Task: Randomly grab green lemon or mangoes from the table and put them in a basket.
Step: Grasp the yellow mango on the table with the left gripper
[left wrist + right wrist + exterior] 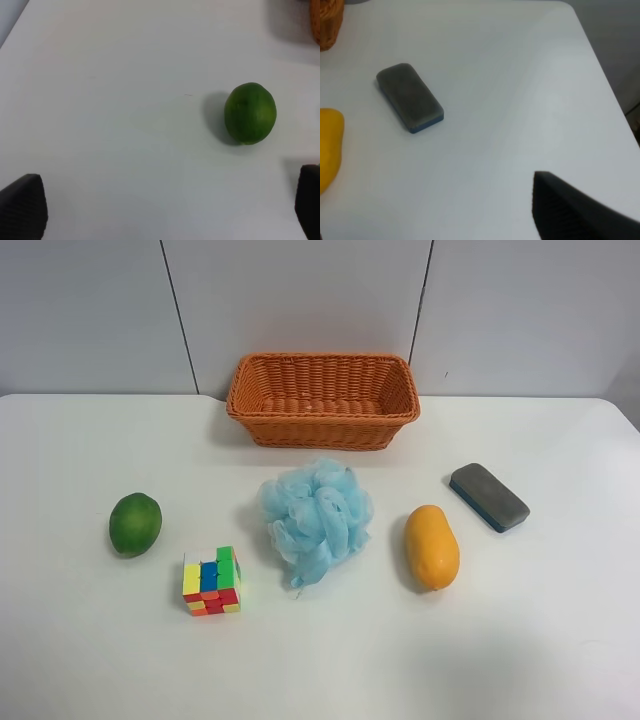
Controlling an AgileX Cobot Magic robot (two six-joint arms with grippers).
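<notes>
The green lemon lies on the white table at the exterior high view's left, and shows in the left wrist view. The orange-yellow mango lies at that view's right; its end shows in the right wrist view. The orange wicker basket stands empty at the back middle. My left gripper is open and empty, short of the lemon. Of my right gripper only one dark finger shows, with bare table beside it. Neither arm shows in the exterior high view.
A blue mesh bath sponge lies in the middle in front of the basket. A multicoloured puzzle cube stands between it and the lemon. A grey eraser block lies behind the mango and shows in the right wrist view.
</notes>
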